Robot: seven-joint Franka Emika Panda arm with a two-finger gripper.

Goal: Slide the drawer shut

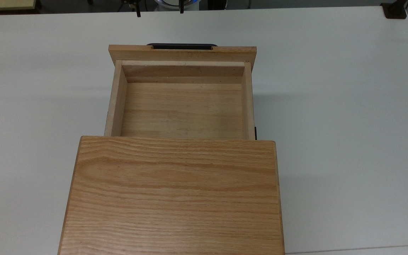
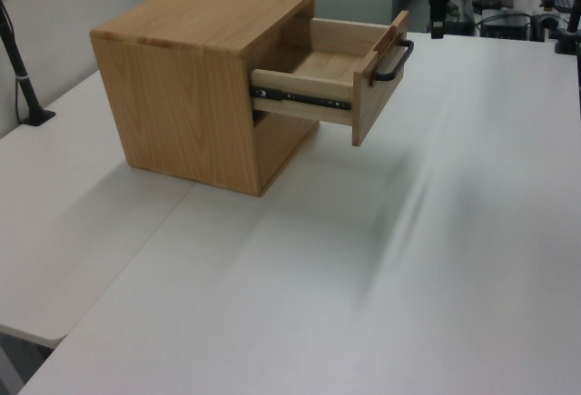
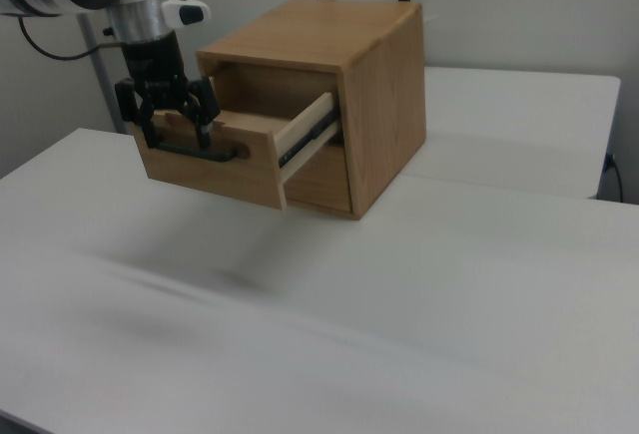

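The drawer (image 1: 182,109) is a light wooden box that stands pulled far out of the oak cabinet (image 1: 172,198), and it is empty. Its wider front panel (image 3: 230,177) carries a slim black bar handle (image 1: 182,46) (image 3: 205,153). In the left view the drawer (image 2: 313,82) juts toward the left view's right on a black slide rail. My gripper (image 3: 177,127) hangs out in front of the drawer, higher than the handle and a short way beyond it, and is open with nothing between its fingers. In the top view my gripper (image 1: 159,12) shows as two dark tips at the upper edge, beyond the handle.
The cabinet sits on a white table (image 1: 349,106). A black clamp (image 1: 395,10) stands at the top view's upper right corner and a black pole (image 2: 18,68) at the left view's left. Desks with equipment (image 2: 508,14) lie behind the table.
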